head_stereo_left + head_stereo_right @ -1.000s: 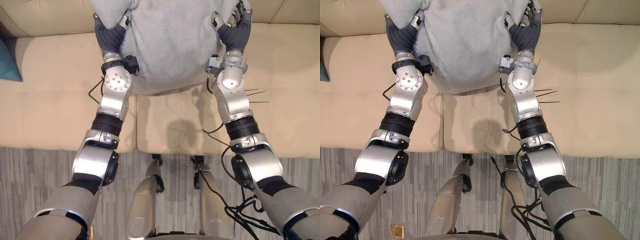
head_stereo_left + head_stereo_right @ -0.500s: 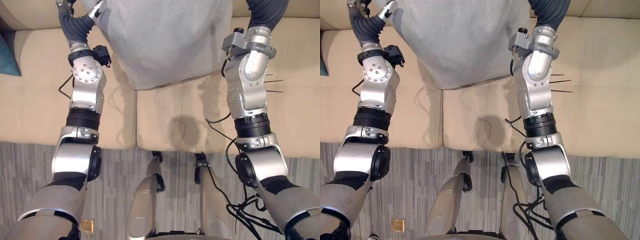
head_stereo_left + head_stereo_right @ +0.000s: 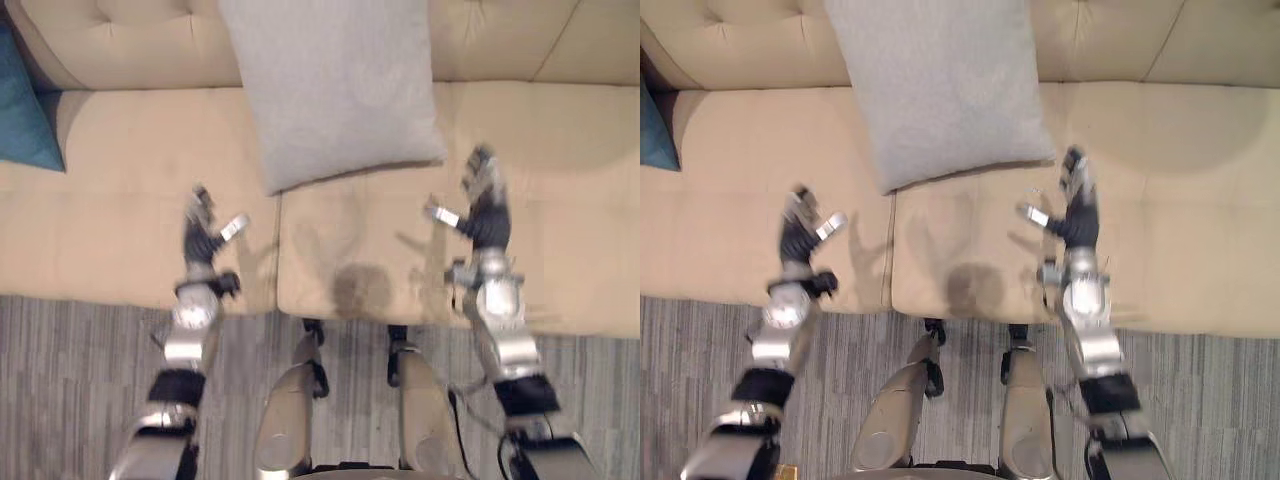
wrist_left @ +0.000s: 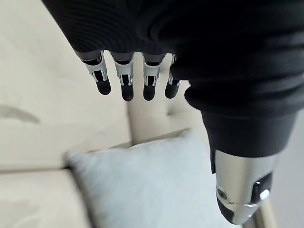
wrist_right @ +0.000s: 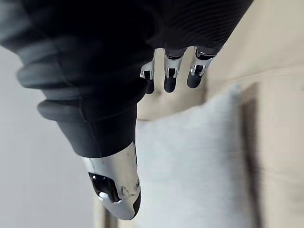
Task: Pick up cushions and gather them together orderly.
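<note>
A grey cushion (image 3: 335,90) leans against the beige sofa's backrest (image 3: 130,40), its lower edge on the seat near the seam between two seat pads. No hand touches it. My left hand (image 3: 200,235) hovers over the front of the left seat pad, short of the cushion, with straight fingers (image 4: 123,80) and nothing in it. My right hand (image 3: 485,205) hovers over the middle seat pad to the cushion's right, also open and empty, its fingers (image 5: 171,71) pointing at the backrest. A teal cushion (image 3: 25,120) lies at the far left of the sofa.
The beige sofa seat (image 3: 120,180) spans the whole width, with bare pads on both sides of the grey cushion. A grey striped carpet (image 3: 80,380) runs along the sofa's front edge.
Both hands have let go of the grey cushion and drawn back toward the seat's front edge. The cushion now stands free against the backrest. The camera has shifted too.
</note>
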